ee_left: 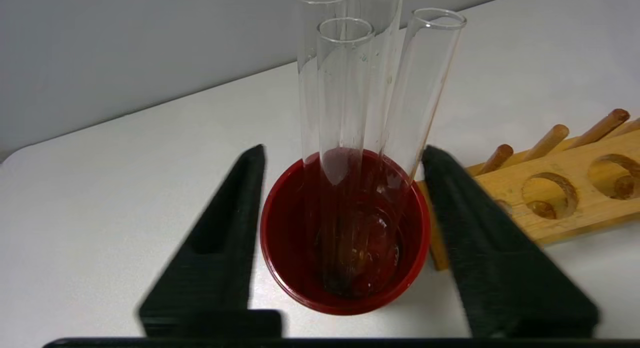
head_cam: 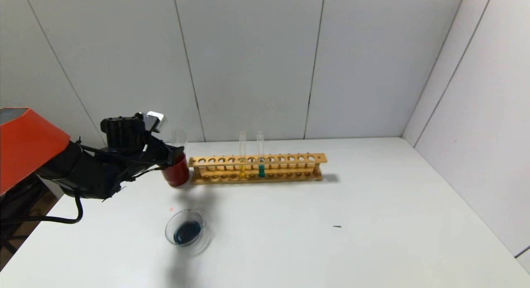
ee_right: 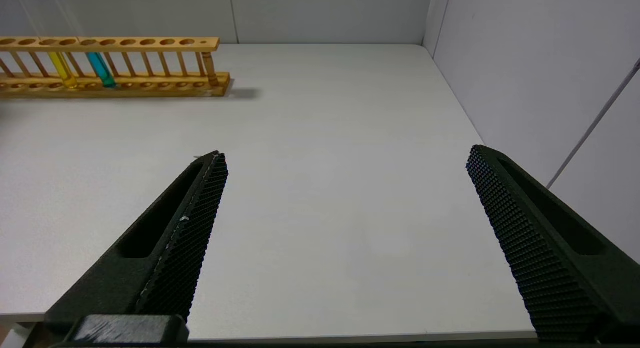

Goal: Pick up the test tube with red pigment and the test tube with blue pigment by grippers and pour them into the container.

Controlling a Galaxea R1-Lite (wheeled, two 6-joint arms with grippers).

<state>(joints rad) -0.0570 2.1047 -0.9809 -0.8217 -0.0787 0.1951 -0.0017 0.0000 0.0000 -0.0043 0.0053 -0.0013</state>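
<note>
Test tubes [ee_left: 350, 88], empty and clear, stand leaning together in a dark red cup [ee_left: 345, 268] at the left end of the wooden rack [head_cam: 257, 168]; we count at least three glass mouths in the left wrist view. Our left gripper [ee_left: 345, 158] sits at that cup with its fingers [ee_left: 220, 238] spread wide, one on either side of the red rim and neither one pressing on the cup or the glass. In the head view the left gripper [head_cam: 167, 155] reaches in from the left and meets the cup [head_cam: 177, 172] just beside the rack's end post.

We see the glass dish [head_cam: 186, 233] on the white table [head_cam: 331, 238] in front of the cup, near it but apart from the gripper, and it holds a dark blue-green pool of liquid.

Two tubes remain upright in the rack, side by side: a yellow tube [head_cam: 242, 155] and a teal tube [head_cam: 261, 155], well to the right of our left gripper.

Our right gripper [ee_right: 345, 158] hangs above the bare right part of the table, fingers [ee_right: 190, 228] far apart and holding nothing, with the rack [ee_right: 115, 63] well off in the distance.
</note>
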